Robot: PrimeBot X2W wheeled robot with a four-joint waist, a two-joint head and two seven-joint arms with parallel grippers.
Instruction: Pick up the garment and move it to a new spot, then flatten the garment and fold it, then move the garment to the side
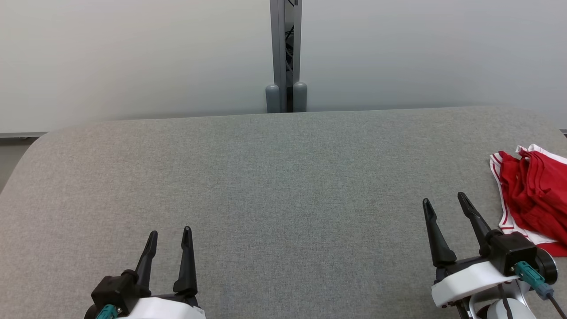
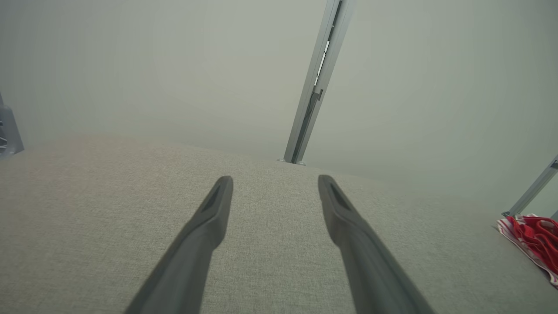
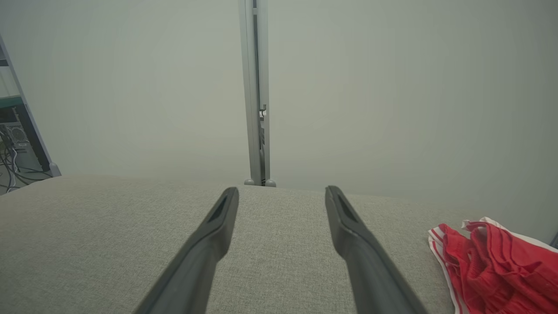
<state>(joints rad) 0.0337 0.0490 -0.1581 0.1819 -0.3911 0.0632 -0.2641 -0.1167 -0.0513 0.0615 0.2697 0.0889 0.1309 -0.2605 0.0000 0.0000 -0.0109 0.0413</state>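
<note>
Near edge, left side: the left gripper (image 1: 170,230) is raised above the grey fabric tabletop (image 1: 283,177). It is not touching the weave. Its fingers (image 2: 209,218) are pointing away from the robot, spread wide and grasping nothing, with bare cloth surface showing between them.

Near edge, right side: the right gripper (image 1: 444,198) is also standing released, its two dark prongs splayed, leaning a little leftward and holding nothing.

Just beyond and outboard of the right gripper, the garment (image 1: 536,195) is lying bunched and creased on the tabletop's right side. It is red with white striped trim. It is just beside that gripper, and the prongs are not touching it. Its outer part is running off the head view's right edge.

Far side: the tabletop's rounded back edge is meeting pale panels (image 1: 133,57). A grey metal post (image 1: 279,53) is rising at the middle, with two rounded caps (image 1: 272,98) at its foot.
</note>
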